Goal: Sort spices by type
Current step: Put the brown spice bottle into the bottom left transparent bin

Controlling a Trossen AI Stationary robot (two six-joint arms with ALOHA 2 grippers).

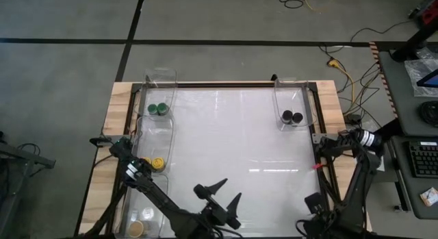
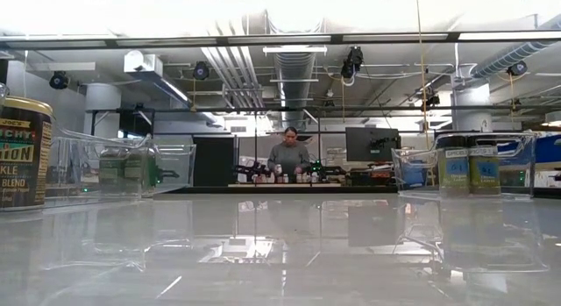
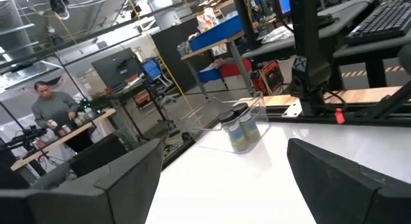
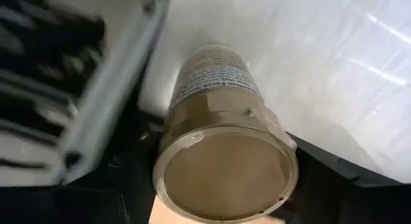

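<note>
High view: four clear bins stand on the white table (image 1: 233, 143). Along the left edge, the far bin (image 1: 159, 95) holds two green-lidded jars (image 1: 158, 109), the middle bin (image 1: 155, 144) holds yellow-lidded jars (image 1: 158, 162), and the near bin (image 1: 142, 215) holds a tan-lidded jar (image 1: 137, 228). At the far right, a fourth bin (image 1: 293, 102) holds two black-lidded jars (image 1: 292, 117). The left gripper (image 1: 224, 194) hovers over the near middle of the table, its fingers spread wide with nothing between them. The right gripper (image 1: 313, 203) sits at the table's near right corner. Right wrist view: a tan-lidded spice jar (image 4: 221, 144) lies between this gripper's dark fingers (image 4: 334, 185), lid toward the camera, over the white surface; whether the fingers press on it cannot be told. Low view: a person (image 2: 289, 154) stands at a bench beyond the table.
</note>
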